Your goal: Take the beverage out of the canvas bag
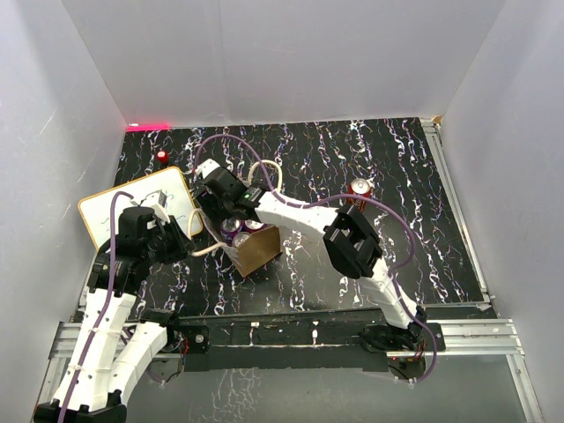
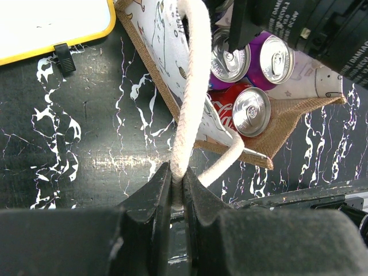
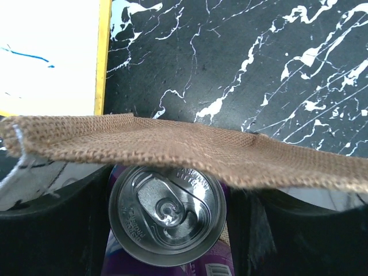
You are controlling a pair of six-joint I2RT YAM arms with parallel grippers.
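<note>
Tan canvas bag (image 1: 260,251) upright, mouth open, left of table centre; cream handle (image 2: 192,86) pulled taut leftward. Inside, upright: purple can (image 2: 230,54), second purple can (image 2: 276,57), red can (image 2: 251,111).

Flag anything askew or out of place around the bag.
The canvas bag is pulled lopsided: the left gripper pinches one cream handle taut, skewing its mouth. One red can stands apart on the table, outside the bag. Nothing spilled.
</note>
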